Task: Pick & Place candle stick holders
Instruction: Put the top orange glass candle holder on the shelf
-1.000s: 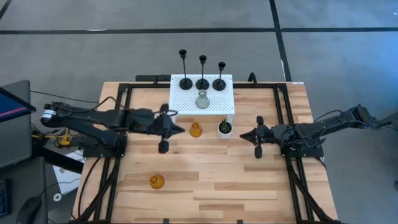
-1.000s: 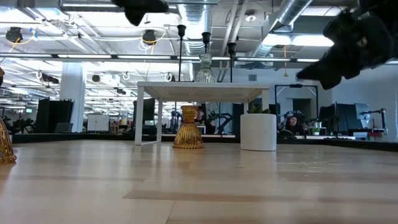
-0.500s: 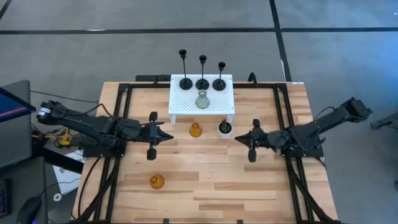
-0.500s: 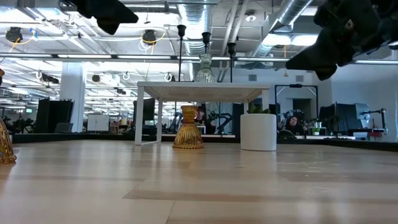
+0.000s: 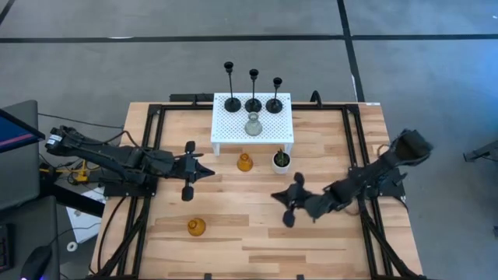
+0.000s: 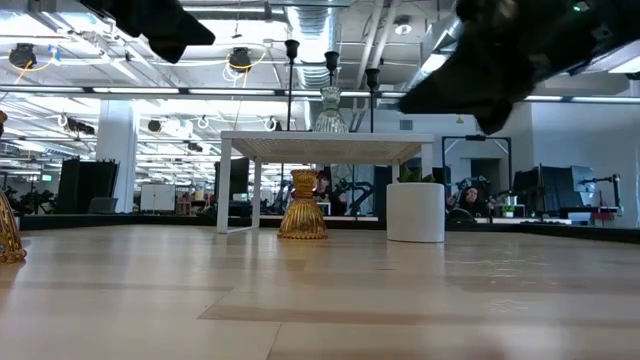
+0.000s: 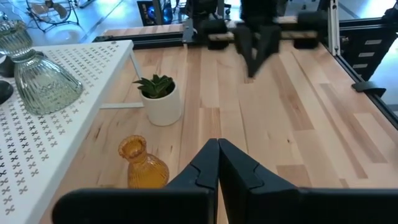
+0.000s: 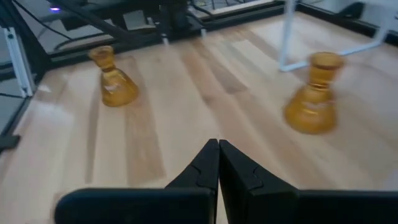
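Amber glass, two holders: one standing well out on the bench toward its front left, the other standing just in front of the white perforated shelf. Pale grey glass holder noted on the shelf, with three black thin-stemmed holders in a row behind it. Small white plant pot found just beside the nearer amber holder.

Right gripper held above bare wood near mid-bench, fingers clenched together, carrying nothing. Left gripper held over the left side, fingers likewise pressed shut and empty.

Risks, as judged: clenched fingers descending on a bulbous holder would strike and topple it rather than grasp; smooth glass likely to slip in a poor grip; plant pot liable to be knocked during any approach to the nearer amber holder; tall black stems prone to tipping if the shelf were bumped.

No brand, label or readable writing found.
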### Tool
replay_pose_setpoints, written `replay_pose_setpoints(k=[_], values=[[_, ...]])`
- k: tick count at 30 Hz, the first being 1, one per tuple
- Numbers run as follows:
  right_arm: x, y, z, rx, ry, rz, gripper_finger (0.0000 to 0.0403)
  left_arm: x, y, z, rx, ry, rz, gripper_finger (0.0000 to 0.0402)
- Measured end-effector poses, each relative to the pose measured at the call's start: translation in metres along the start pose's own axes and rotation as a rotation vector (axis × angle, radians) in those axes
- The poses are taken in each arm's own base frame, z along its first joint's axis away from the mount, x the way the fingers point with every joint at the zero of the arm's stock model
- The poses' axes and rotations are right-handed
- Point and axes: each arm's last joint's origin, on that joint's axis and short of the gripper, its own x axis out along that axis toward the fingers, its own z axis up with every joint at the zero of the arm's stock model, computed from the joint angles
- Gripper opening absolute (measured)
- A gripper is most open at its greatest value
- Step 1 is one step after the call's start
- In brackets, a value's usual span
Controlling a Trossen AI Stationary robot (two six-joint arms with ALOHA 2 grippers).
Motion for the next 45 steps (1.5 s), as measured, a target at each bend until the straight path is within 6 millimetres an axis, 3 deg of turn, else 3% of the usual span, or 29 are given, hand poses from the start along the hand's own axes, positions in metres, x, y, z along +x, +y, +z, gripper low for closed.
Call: replay_pose_setpoints(k=[9, 15, 19, 26, 34, 38, 45], values=[[0.068, 0.04, -0.011, 0.054, -0.108, -0.135, 0.0, -0.001, 0.0, -0.003, 0.007, 0.026, -0.001, 0.0007], [0.116, 0.04, -0.019, 0.121, -0.158, -0.263, 0.0, -0.003, -0.005, -0.006, 0.027, 0.062, -0.039, 0.0005], [0.137, 0.031, -0.026, 0.227, -0.191, -0.34, 0.0, -0.004, -0.01, -0.007, 0.037, 0.061, -0.073, 0.0005], [0.147, 0.026, -0.033, 0.204, -0.235, -0.459, 0.0, -0.005, -0.015, -0.007, 0.045, 0.06, -0.102, 0.0006], [0.154, 0.02, -0.028, 0.051, -0.157, -0.401, 0.0005, -0.006, -0.015, -0.007, 0.046, 0.06, -0.102, 0.0007], [0.162, 0.012, -0.025, 0.061, -0.12, -0.347, 0.0049, -0.006, -0.015, -0.007, 0.046, 0.06, -0.102, 0.0005], [0.17, -0.004, -0.02, 0.074, -0.122, -0.385, 0.0185, -0.006, -0.015, -0.007, 0.048, 0.065, -0.102, 0.0007]])
